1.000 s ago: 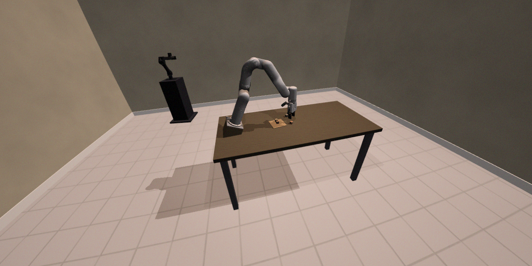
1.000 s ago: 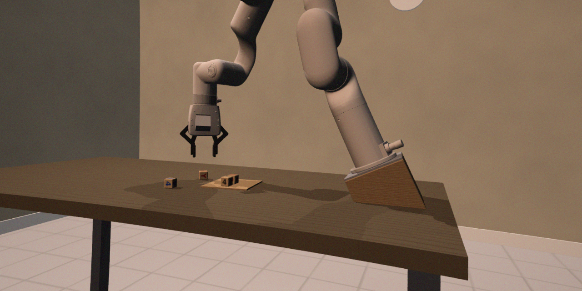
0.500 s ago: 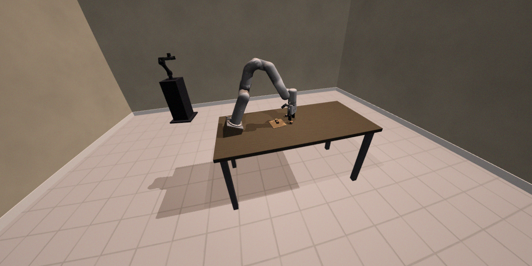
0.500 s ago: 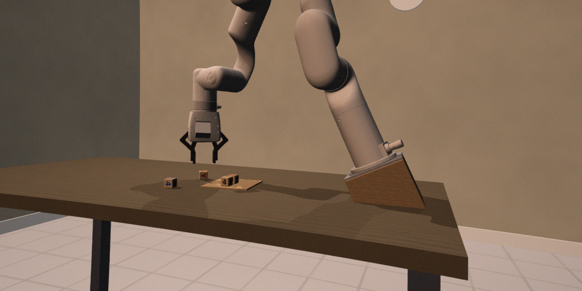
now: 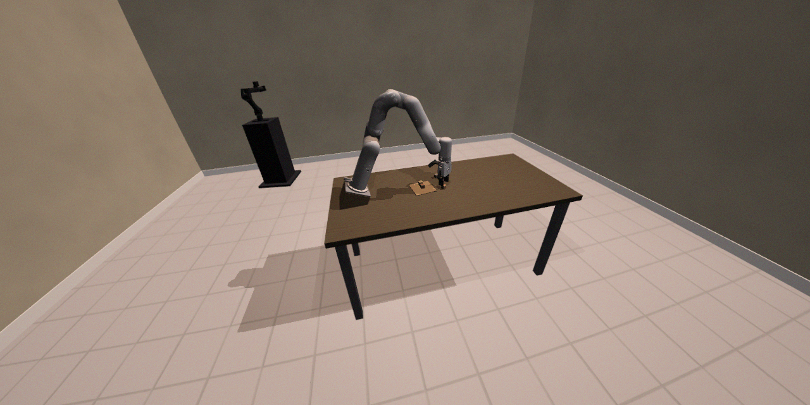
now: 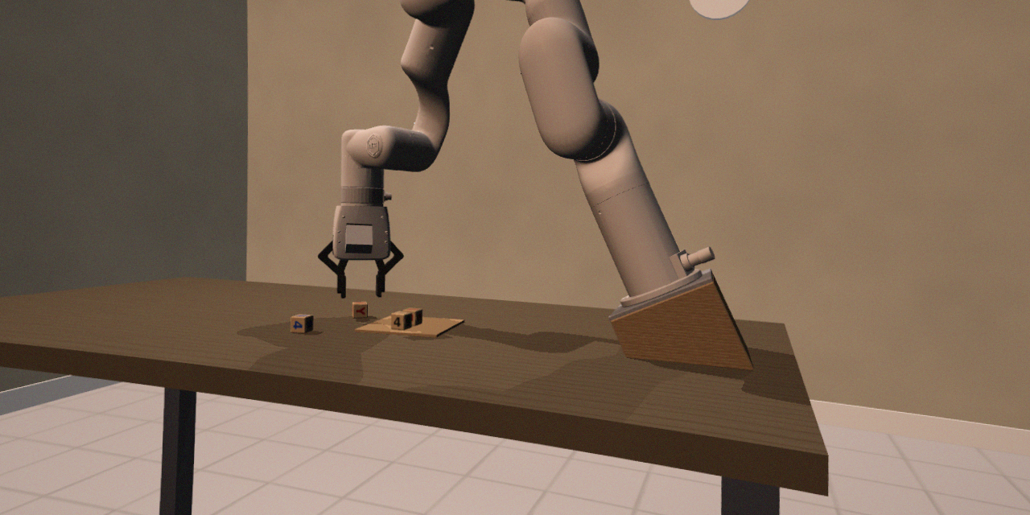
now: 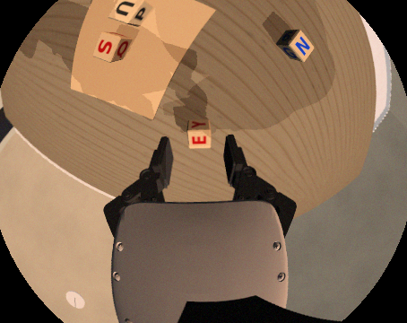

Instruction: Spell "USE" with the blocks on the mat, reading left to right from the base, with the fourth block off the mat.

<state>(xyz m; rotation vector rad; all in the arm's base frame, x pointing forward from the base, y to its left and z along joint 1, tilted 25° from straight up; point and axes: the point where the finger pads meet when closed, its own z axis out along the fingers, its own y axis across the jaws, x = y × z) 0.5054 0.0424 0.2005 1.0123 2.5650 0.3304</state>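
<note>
My gripper is open and empty, a little above the E block. That block lies on the table off the mat, letter E up, and shows between the fingers in the wrist view. On the mat, the U block and the S block lie side by side, letters up. The N block lies off the mat, N up. In the top view the blocks are too small to read.
The wooden table bears the mat and blocks. The robot's base stands beyond the mat from the E block. Arm shadows fall across the mat and table.
</note>
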